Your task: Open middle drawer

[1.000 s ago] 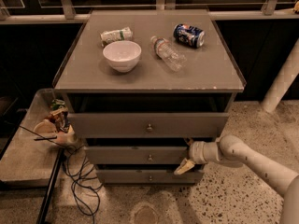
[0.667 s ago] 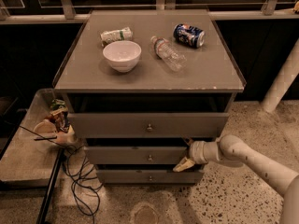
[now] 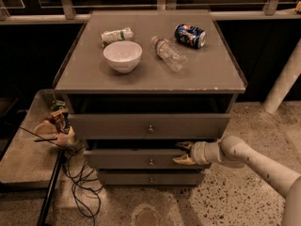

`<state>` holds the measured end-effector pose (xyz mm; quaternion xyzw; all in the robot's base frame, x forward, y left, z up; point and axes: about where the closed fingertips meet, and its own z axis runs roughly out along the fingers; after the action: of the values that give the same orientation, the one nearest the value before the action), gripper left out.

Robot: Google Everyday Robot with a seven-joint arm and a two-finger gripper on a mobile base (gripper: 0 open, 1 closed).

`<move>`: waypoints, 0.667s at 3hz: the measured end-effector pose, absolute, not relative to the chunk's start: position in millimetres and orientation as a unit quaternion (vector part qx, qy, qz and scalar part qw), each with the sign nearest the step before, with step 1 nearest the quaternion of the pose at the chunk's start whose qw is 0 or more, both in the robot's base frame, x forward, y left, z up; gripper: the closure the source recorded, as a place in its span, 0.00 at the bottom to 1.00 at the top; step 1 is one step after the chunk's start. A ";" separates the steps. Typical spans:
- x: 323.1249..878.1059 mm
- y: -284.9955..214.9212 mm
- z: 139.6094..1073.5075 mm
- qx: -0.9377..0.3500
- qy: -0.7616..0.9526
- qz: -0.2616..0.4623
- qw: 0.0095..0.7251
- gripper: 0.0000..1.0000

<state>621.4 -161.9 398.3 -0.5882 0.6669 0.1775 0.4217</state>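
The grey cabinet has three drawer fronts, each with a small round knob. The middle drawer is the mid-sized front, and its knob sits at the centre. It juts out slightly past the bottom drawer, with a dark gap above it. My gripper comes in from the right, level with the right part of the middle drawer's front, right of the knob. It is open: one fingertip lies at the front's upper edge by the gap and the other against its face.
The top drawer is pulled out a little. On the cabinet top lie a white bowl, a plastic bottle, a blue can and a crumpled packet. A low table with clutter and cables stands left.
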 end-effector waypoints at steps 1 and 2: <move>621.4 -161.8 398.3 -0.588 0.667 0.177 0.422 0.83; 622.0 -161.9 406.6 -0.588 0.667 0.177 0.422 1.00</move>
<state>622.0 -161.9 406.6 -0.5882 0.6669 0.1775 0.4217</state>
